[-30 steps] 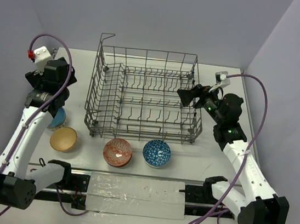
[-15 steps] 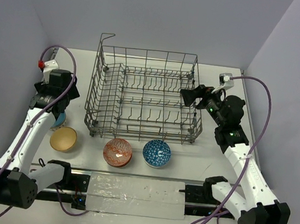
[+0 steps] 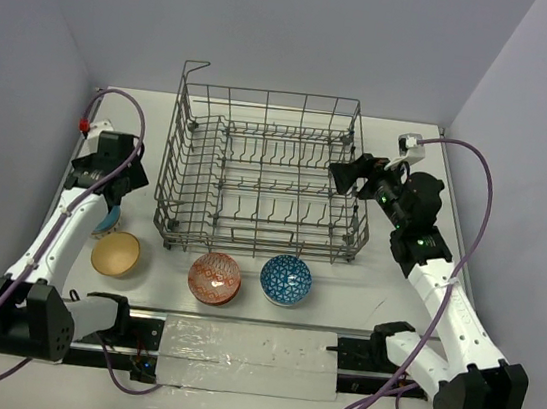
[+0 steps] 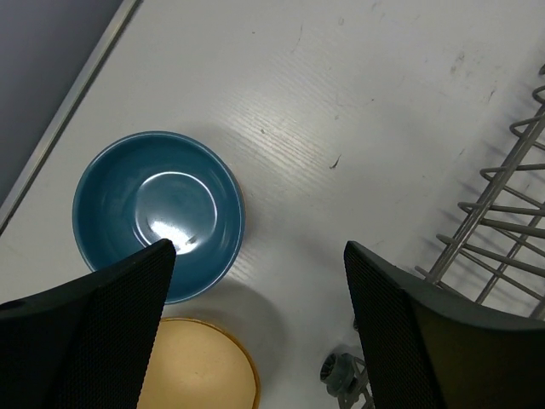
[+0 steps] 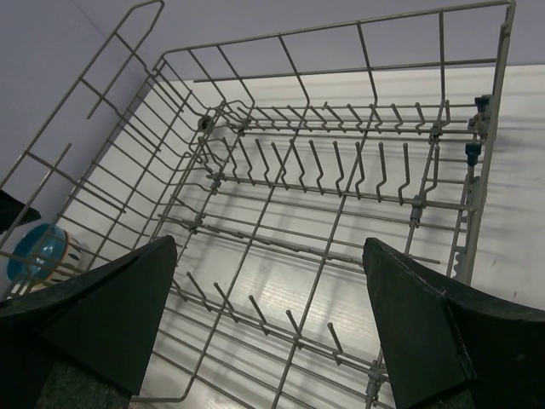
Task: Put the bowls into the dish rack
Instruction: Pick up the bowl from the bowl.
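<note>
The grey wire dish rack (image 3: 268,91) stands at the back middle of the table with nothing in it. Four bowls sit in front of it: a blue bowl (image 3: 102,220), a yellow bowl (image 3: 116,253), a red patterned bowl (image 3: 214,277) and a blue patterned bowl (image 3: 286,279). My left gripper (image 3: 110,201) hangs open above the blue bowl (image 4: 157,213) and the yellow bowl (image 4: 192,371), holding nothing (image 4: 259,247). My right gripper (image 3: 343,176) hovers open over the rack's right side (image 5: 268,247), looking down on its tines (image 5: 341,129).
The rack's left wall (image 4: 473,217) and a small grey wheel (image 4: 339,373) lie just right of the left gripper. A grey side wall (image 4: 51,51) rises close on the left. A black rail (image 3: 245,347) runs along the near edge.
My left arm has swung nearer and lower, bringing its open gripper over the blue bowl. The right gripper has shifted very slightly to the right above the rack.
</note>
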